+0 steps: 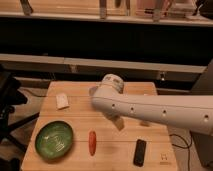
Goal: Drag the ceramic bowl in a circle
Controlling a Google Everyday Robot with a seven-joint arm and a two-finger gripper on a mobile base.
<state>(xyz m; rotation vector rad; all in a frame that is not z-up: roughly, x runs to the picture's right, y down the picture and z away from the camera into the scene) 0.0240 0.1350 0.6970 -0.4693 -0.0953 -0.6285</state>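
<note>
Wooden table, green ceramic bowl front-left, tool mid-table (grip state unclear), well apart

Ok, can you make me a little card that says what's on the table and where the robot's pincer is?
table: light wood
ceramic bowl: green, round, front left, nothing touching it
pincer: hangs below the arm near the table's middle, to the right of the bowl and apart from it
arm: white, reaching in from the right
red stick-shaped thing: just right of the bowl
black flat thing: front right
white lump: back left
</note>
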